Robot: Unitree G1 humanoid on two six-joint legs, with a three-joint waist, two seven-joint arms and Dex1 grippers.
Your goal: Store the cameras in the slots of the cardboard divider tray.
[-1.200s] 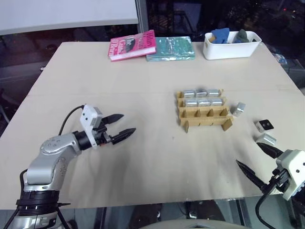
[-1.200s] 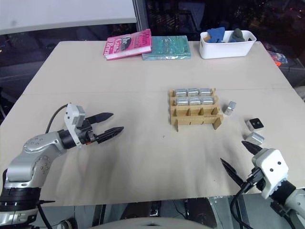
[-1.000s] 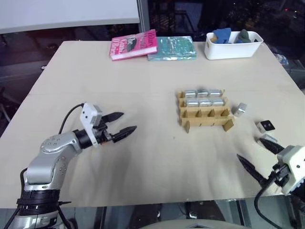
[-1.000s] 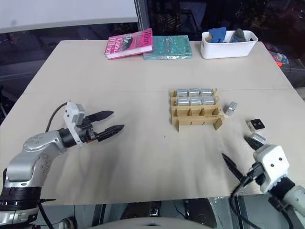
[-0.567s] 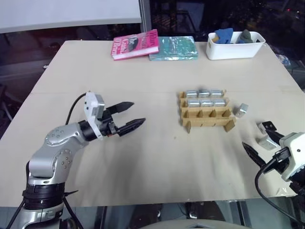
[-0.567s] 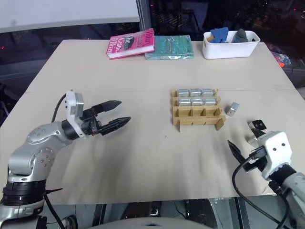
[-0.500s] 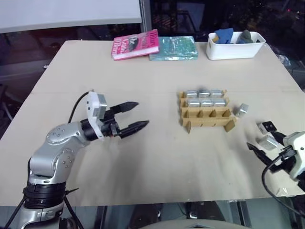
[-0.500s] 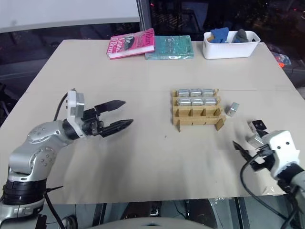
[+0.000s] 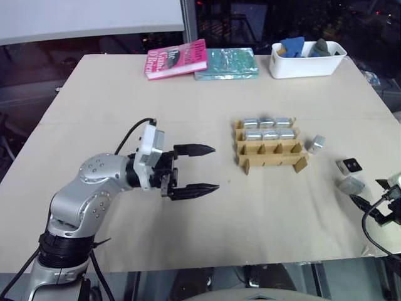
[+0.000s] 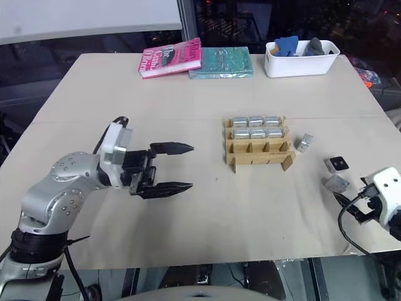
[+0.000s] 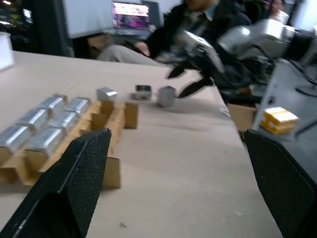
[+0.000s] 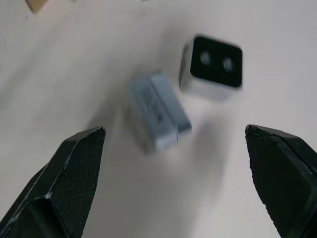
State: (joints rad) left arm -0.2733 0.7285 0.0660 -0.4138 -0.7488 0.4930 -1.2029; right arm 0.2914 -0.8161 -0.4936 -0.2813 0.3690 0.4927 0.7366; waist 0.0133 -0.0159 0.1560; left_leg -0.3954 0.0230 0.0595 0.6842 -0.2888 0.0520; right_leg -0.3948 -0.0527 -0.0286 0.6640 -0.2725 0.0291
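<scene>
From the head views, the cardboard divider tray (image 9: pixel 270 145) is sitting on the table (image 9: pixel 188 94), with six silver cameras (image 9: pixel 267 128) filling its two far rows and its near row standing empty. Left of the tray, the left gripper (image 9: pixel 199 168) is hovering above the table with its fingers spread wide, holding nothing and pointing toward the tray. Right of the tray, three loose cameras are lying apart from it: one (image 9: pixel 317 143) just beside its right end, a black-faced one (image 9: pixel 349 165) farther right, and a grey one (image 9: pixel 351 184) nearer the table edge. Beyond the tray, a pink book (image 9: pixel 176 59), a teal book (image 9: pixel 225 63) and a white bin (image 9: pixel 306 59) are resting. In the left wrist view, the tray (image 11: pixel 59 134) is lying at the left, partly behind the left finger. In the right wrist view, the right gripper (image 12: pixel 176 163) is standing wide open and empty, with the grey camera (image 12: pixel 157 111) and the black-faced camera (image 12: pixel 214 67) lying beyond it.
</scene>
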